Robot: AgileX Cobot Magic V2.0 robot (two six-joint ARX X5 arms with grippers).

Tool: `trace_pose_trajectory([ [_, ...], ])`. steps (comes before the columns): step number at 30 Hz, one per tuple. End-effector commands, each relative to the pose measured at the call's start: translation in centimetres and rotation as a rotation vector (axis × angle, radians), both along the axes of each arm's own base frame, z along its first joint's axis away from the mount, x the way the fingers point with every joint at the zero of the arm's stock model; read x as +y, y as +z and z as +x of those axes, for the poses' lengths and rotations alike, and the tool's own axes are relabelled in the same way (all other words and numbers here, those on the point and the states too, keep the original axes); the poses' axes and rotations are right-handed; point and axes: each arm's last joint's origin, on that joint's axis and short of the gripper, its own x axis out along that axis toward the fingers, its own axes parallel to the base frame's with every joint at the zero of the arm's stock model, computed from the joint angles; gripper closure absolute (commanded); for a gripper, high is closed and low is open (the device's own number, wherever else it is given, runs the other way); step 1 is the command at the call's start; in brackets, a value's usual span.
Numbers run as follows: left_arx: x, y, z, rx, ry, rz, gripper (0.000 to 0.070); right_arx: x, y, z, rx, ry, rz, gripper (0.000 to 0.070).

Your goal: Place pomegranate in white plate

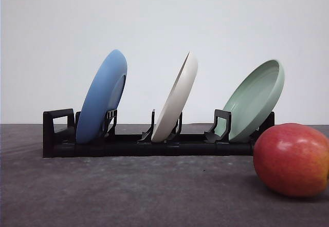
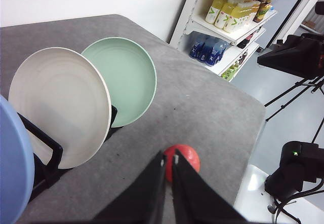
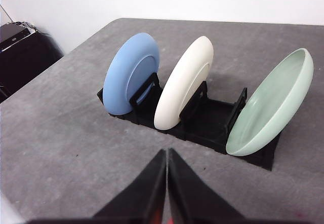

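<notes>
My pomegranate (image 1: 292, 159) sits on the table near the green plate (image 1: 255, 99). It looks smooth, round, slippery. I should pinch its middle. Both my grippers, left (image 2: 169, 159) and right (image 3: 166, 155), are pressed together, empty.

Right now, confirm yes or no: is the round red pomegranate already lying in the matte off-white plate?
No: the pomegranate rests on the grey table, while the white plate stands tilted on edge in the black rack.

I see a grey surface (image 1: 128, 191) carrying a black plate rack (image 1: 154, 146) and, near its right end, the pomegranate (image 1: 292, 159).
</notes>
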Motion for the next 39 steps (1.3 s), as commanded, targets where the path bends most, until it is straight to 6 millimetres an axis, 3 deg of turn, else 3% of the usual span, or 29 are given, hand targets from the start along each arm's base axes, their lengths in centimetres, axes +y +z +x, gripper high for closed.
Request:
trace_pose_trajectory([
  [1, -0.1, 0.5, 0.1, -0.030, -0.012, 0.002, 0.0687, 0.0, 0.5, 0.0, -0.032, 0.000, -0.014, 0.0700],
  [3, -0.1, 0.4, 0.1, -0.040, -0.011, 0.011, 0.0598, 0.0, 0.5, 0.0, -0.033, -0.004, -0.017, 0.0698],
  [5, -0.1, 0.4, 0.2, -0.037, -0.009, 0.013, 0.0425, 0.0, 0.5, 0.0, -0.033, -0.004, -0.016, 0.0649],
  [8, -0.1, 0.3, 0.3, -0.030, -0.010, 0.014, 0.0159, 0.0, 0.5, 0.0, -0.033, -0.003, -0.015, 0.0423],
  [10, -0.2, 0.2, 0.4, -0.013, -0.011, 0.008, 0.0090, 0.0, 0.5, 0.0, -0.032, -0.002, -0.015, 0.0258],
  [12, -0.4, 0.2, 0.5, 0.020, -0.015, -0.004, 0.0091, 0.0, 0.5, 0.0, -0.032, -0.002, -0.014, 0.0142],
  [14, -0.9, -0.1, 0.8, 0.049, -0.033, -0.007, 0.0091, 0.0, 0.5, 0.0, -0.031, -0.002, -0.013, 0.0069],
  [21, -4.5, -1.8, 3.1, 0.127, -0.052, 0.054, 0.0090, 0.0, 0.5, 0.0, -0.030, 0.003, -0.010, 0.0063],
  [28, -10.9, -3.5, 6.9, 0.204, 0.005, 0.143, 0.0091, 0.0, 0.5, 0.0, -0.023, 0.000, -0.002, 0.0064],
  [34, -16.7, -3.7, 10.8, 0.225, 0.071, 0.283, 0.0091, 0.0, 0.5, 0.0, -0.023, 0.000, -0.002, 0.0064],
  [39, -20.4, -4.2, 13.6, 0.204, 0.144, 0.375, 0.0107, 0.0, 0.5, 0.0, -0.023, 0.000, -0.002, 0.0064],
])
